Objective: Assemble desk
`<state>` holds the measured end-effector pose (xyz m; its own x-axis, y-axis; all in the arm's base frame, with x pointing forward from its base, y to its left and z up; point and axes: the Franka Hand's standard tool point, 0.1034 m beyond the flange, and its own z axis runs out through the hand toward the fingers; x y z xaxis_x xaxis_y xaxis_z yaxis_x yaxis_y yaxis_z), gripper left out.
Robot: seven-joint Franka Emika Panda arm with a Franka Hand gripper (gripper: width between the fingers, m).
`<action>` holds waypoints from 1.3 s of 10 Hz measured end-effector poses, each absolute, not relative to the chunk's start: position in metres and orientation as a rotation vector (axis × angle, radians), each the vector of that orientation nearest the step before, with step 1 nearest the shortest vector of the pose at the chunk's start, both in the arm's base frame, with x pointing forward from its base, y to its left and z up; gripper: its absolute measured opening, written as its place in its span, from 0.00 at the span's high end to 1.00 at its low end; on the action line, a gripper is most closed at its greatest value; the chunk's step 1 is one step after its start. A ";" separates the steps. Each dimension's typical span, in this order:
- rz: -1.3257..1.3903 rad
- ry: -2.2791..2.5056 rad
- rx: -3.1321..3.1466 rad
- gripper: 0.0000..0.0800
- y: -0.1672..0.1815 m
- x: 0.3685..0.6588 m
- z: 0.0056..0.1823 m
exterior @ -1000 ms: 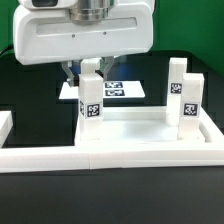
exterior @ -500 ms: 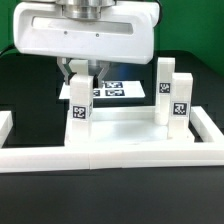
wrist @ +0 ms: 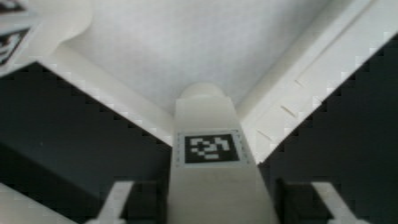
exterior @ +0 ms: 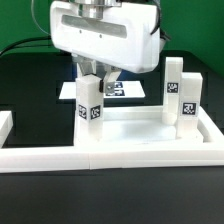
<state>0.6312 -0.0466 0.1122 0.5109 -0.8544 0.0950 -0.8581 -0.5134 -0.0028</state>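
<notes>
No readable words, brands or numbers anywhere I look. Only signs: black-and-white square tags. Two tags on leg block (exterior: 91, 108) between my fingers, same block's tag facing wrist view (wrist: 212, 148). Two tags on upright leg blocks (exterior: 181, 95) at exterior view's right. More tags on marker board (exterior: 122, 89) behind, partly hidden by my gripper (exterior: 98, 76). Patterns too coarse to decode.

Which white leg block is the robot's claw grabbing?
The leg block on the exterior view's left: the gripper is closed on its top. The two legs opposite stand free.
</notes>
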 end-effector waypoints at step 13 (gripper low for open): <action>0.174 -1.853 2.504 0.19 -0.044 0.631 0.113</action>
